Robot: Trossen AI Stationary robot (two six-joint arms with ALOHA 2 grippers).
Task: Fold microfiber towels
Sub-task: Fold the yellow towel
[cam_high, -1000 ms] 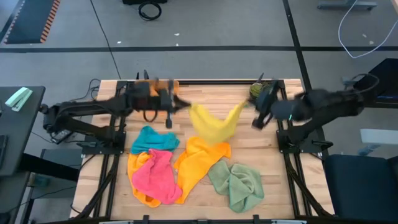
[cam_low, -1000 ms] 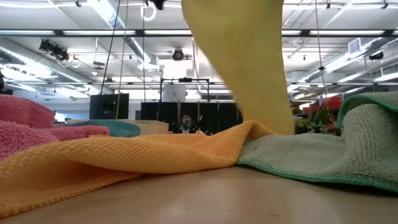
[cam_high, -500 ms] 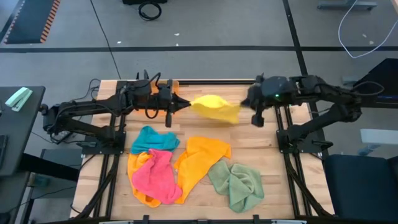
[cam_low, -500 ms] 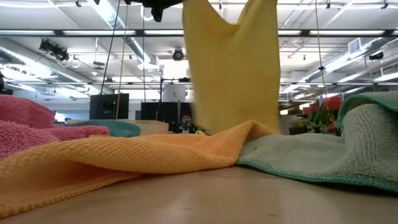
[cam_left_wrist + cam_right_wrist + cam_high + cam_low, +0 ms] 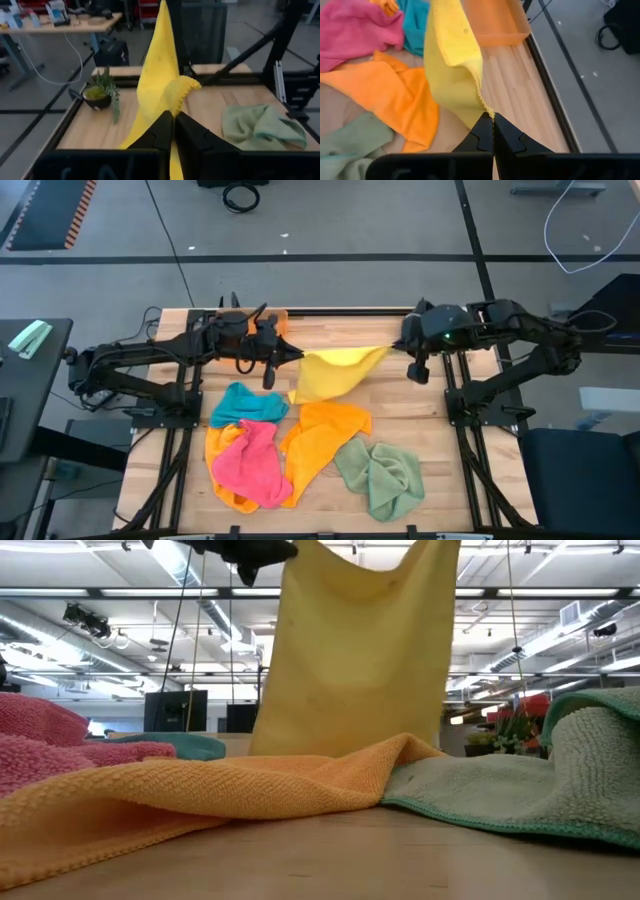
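Both sets of jaws are pinched down on the yellow towel: my left gripper has its fingers nearly touching with a bunched corner squeezed between them, and my right gripper is closed tight on the opposite corner, the hem running straight into the gap. Between the two the cloth is stretched over the far half of the table, its top edge taut from one grip to the other and the rest drooping in a loose triangle toward the orange towel. In the low view its lower edge seems to reach that orange cloth, though I cannot tell whether it rests on it. I judge this stuff light, limp and a little grabby: it will sag wherever it is unsupported and cling to the other cloths, so corners and hems are the only sensible places to hold, and I would keep tension between the arms. The pink towel, teal towel and sage green towel lie crumpled on the near half, well apart from either gripper. The orange tray sits at the far edge behind the left arm.
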